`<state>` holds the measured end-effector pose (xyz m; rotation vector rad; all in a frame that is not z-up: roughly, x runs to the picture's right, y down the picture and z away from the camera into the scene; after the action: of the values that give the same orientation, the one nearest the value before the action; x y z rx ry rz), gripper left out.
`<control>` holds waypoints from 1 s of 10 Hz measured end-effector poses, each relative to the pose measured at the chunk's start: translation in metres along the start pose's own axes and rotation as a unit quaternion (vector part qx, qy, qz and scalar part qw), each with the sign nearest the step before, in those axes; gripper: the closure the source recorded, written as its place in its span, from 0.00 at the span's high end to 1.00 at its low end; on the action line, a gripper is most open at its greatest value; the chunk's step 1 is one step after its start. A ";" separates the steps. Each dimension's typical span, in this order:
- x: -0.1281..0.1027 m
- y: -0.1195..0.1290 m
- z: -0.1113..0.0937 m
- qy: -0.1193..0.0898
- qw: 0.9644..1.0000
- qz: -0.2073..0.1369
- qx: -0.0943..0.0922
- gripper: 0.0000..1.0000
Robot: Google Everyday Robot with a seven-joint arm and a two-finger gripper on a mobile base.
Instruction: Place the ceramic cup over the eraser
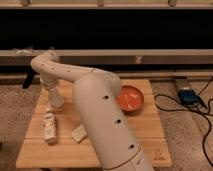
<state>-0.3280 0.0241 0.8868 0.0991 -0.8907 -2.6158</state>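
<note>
The white ceramic cup point(55, 99) is at the far left of the wooden table point(150, 130), directly under the end of my arm. My gripper point(52, 90) is at the cup's top, coming down on it from above. The cup's base is at the table surface. The black eraser is hidden or out of view. My big white arm runs from the bottom of the view up and left and covers the middle of the table.
A white labelled bottle point(49, 126) lies in front of the cup. A pale flat block point(79, 133) lies to its right. An orange bowl point(130, 98) sits at the back right. A blue device point(187, 95) and cables lie on the floor to the right.
</note>
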 end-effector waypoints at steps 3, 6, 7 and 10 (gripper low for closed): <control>0.002 0.003 0.004 -0.004 1.000 -0.008 -0.021 0.72; 0.001 0.010 0.002 -0.012 0.999 -0.012 -0.038 0.41; -0.001 0.012 0.000 -0.018 0.999 -0.013 -0.042 0.29; -0.003 0.013 -0.005 -0.029 0.998 -0.025 -0.047 0.03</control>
<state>-0.3199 0.0122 0.8905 0.0200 -0.7923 -2.7143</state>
